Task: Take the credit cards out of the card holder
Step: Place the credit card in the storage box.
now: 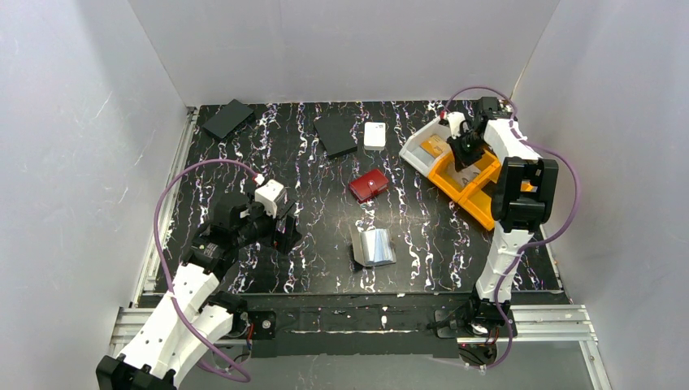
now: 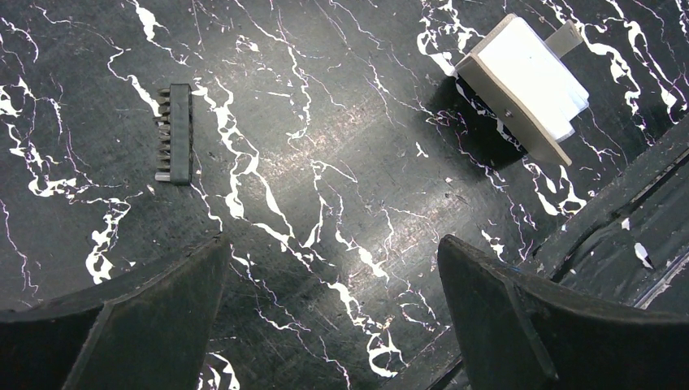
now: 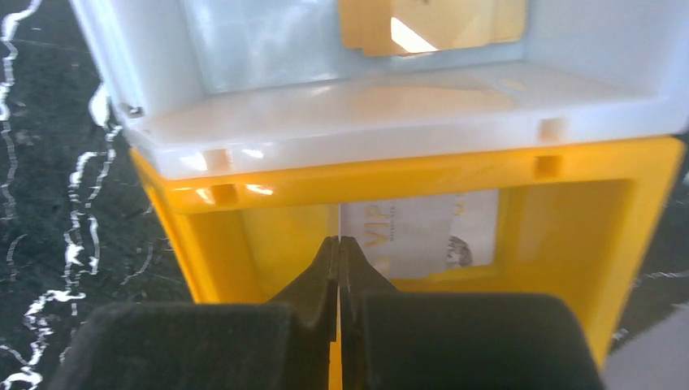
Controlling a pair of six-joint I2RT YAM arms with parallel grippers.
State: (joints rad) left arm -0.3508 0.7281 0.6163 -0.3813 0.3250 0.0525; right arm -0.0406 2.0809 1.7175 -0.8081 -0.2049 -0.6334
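both differ — left gripper (image 2: 331,244) spread over marbled table (image 2: 325,138); right gripper (image 3: 339,240) pressed together above yellow bin (image 3: 406,175).

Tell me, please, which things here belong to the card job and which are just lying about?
Job: holder; orange card; pale card; white bin and yellow bin holding them.
Lying about: red case; black squares; white box; bit strip.

Marbled table (image 1: 431,244) bears card holder (image 1: 374,246), red case (image 1: 368,185), orange bin (image 1: 455,183).
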